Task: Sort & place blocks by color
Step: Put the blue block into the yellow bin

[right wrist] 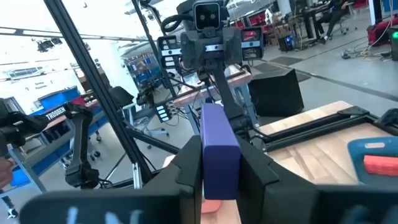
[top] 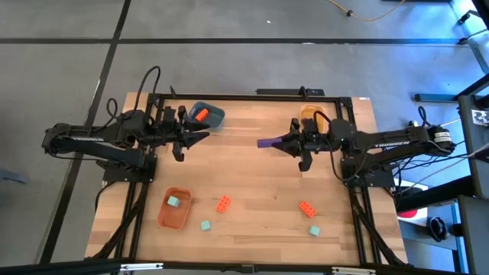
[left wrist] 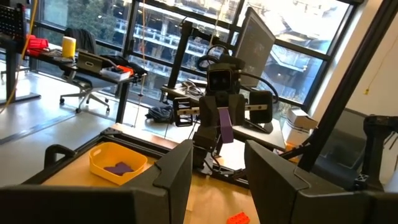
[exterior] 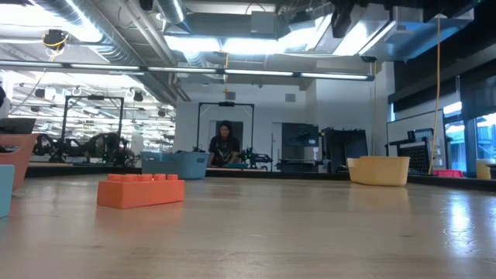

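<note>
Wooden surface (top: 252,176): I am clamping one purple block (top: 268,142) in my right gripper (top: 291,142) beside the yellow bowl (top: 309,114); left gripper (top: 195,137) gaping empty; two orange, two teal blocks lying unsorted.

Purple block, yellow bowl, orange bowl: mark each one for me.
purple block (right wrist: 219,148), right wrist view, its broad upper face between the right claw's fingers.
yellow bowl (left wrist: 99,167), left wrist view, its near side wall.
orange bowl (top: 163,215), high view, its left rim.
</note>
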Motion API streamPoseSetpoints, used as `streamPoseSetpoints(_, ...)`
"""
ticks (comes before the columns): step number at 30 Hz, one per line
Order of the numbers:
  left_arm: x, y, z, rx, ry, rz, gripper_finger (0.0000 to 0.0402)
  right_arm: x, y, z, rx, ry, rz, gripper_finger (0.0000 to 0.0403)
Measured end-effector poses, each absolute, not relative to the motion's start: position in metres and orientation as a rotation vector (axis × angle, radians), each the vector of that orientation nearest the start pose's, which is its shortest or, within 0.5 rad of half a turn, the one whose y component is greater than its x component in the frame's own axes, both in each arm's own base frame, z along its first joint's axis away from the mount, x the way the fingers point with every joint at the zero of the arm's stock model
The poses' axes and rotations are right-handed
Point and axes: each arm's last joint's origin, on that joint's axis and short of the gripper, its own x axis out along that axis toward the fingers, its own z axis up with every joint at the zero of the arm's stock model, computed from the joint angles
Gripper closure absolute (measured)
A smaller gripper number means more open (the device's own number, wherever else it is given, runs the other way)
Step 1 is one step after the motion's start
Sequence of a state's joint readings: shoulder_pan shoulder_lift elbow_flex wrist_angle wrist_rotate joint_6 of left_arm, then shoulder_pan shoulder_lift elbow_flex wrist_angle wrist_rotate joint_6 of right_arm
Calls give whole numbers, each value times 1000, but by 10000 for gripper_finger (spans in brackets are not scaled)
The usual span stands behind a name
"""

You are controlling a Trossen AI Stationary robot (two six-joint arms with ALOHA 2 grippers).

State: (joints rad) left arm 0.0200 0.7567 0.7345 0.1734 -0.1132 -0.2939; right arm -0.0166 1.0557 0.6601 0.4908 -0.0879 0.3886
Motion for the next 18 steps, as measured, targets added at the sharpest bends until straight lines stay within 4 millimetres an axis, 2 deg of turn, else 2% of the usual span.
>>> streamPoseSetpoints(18,170,7,354,-300,-169,110,264,235,-1,304,379,-89,90,346)
